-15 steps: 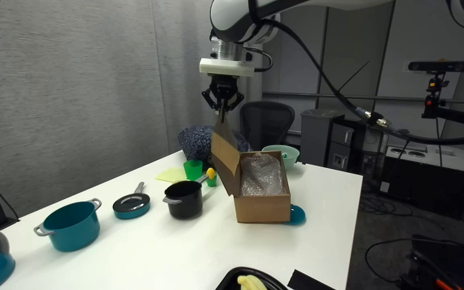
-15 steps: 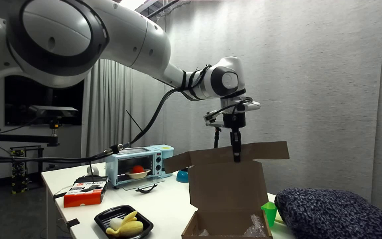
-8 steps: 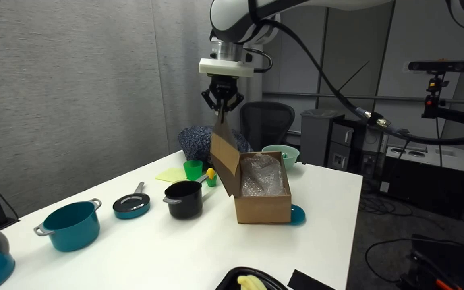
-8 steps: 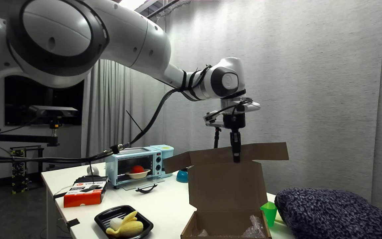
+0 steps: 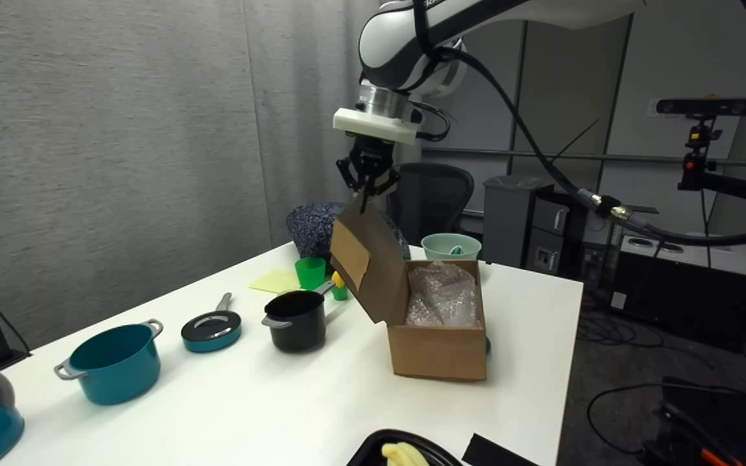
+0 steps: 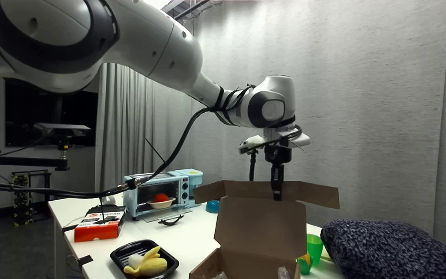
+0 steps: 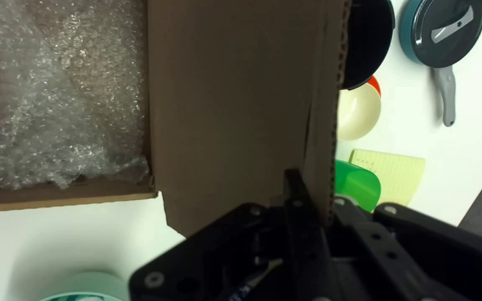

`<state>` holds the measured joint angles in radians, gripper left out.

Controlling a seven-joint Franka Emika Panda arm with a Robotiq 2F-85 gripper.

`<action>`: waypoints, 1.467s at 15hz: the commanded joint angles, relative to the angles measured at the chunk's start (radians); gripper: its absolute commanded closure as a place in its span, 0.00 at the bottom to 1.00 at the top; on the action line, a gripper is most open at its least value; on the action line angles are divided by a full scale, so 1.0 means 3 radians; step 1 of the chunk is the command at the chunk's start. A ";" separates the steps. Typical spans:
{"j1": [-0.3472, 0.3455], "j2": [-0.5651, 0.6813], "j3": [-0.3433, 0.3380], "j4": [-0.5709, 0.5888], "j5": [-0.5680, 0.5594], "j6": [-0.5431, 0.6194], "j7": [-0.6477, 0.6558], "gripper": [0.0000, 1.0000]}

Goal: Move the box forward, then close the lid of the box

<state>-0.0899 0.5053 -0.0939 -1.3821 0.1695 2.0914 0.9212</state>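
Evidently the claw [image 5: 364, 203] pinches the lid [image 5: 378, 259] near its free edge, probably so one grip can tow the box [image 5: 438, 353], at three o'clock from the black pot [image 5: 300, 329] in an exterior view, then close it.

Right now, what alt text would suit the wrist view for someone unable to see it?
The tool grips the edge of the open lid of a brown cardboard box with bubble wrap inside. Past the lid, on a white table, are a dark pot, cream bowl, green cup, yellow lined paper and a pan.
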 commanded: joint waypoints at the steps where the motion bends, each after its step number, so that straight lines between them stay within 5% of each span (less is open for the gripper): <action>1: 0.0042 -0.0395 -0.0031 -0.0571 0.0044 0.0159 -0.0031 0.99; 13: 0.0039 -0.0630 -0.0170 -0.0520 -0.0644 -0.1319 -0.0099 0.99; 22: 0.0075 -0.0610 -0.0170 -0.0662 -0.0956 -0.1475 -0.0169 0.99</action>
<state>-0.0798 0.3369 -0.1409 -1.5589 -0.0904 1.6395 0.9000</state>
